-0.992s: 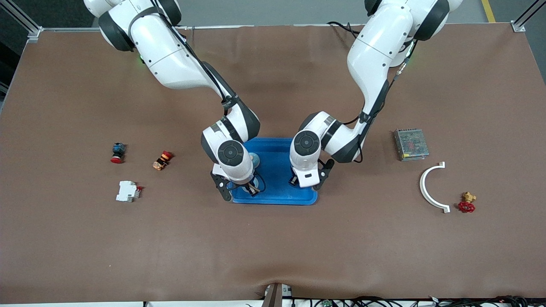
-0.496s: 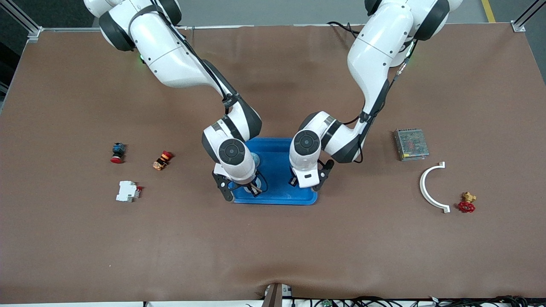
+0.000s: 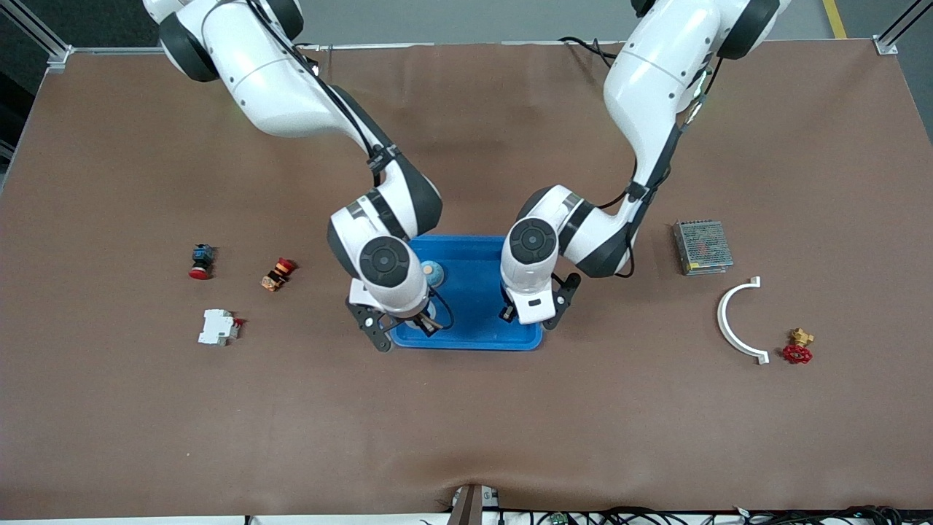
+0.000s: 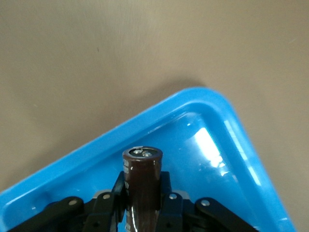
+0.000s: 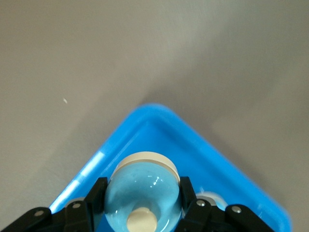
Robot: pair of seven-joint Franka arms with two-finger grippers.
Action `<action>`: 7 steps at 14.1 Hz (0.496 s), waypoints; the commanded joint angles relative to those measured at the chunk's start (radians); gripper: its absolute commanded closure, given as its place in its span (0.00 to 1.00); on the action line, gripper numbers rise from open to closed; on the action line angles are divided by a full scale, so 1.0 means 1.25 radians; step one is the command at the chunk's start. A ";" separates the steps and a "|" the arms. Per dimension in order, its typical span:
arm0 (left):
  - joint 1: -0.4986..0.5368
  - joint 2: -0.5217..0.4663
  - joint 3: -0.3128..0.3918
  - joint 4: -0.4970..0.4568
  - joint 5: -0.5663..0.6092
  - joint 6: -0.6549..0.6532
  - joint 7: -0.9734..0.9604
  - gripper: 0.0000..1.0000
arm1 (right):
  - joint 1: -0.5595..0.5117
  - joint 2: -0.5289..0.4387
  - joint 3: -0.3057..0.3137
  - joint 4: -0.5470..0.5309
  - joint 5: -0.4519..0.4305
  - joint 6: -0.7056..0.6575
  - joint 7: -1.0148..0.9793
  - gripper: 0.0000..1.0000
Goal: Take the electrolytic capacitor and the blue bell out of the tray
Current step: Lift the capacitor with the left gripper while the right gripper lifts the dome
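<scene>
Blue tray (image 3: 474, 332) sitting mid-desk, holding both grippers over its end nearest the front camera. Left gripper (image 4: 141, 203) clamping the electrolytic capacitor (image 4: 142, 186) around its brown body, terminal end pointing away from the wrist, long axis running straight out between the fingers. Hanging over the tray corner toward the left arm's end of the desk, capacitor already lifted well above the tray floor. Right gripper (image 5: 143, 203) squeezing the blue bell (image 5: 143, 193) by its dome sides, cream striker button facing the wrist camera, over the corner toward the right arm's end. Second pale blue round item (image 3: 432, 273) lying in the tray, farther from the front camera; identity unclear. Judging next step: lifting both clear of the rim, then carrying each outward toward its own arm's end, bare desk lying just past each corner. Rim clearance looking like the main risk.
</scene>
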 commanded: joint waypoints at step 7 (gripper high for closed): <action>0.061 -0.155 0.000 -0.024 0.020 -0.215 0.304 0.83 | -0.212 -0.122 0.006 -0.059 0.003 -0.110 -0.529 1.00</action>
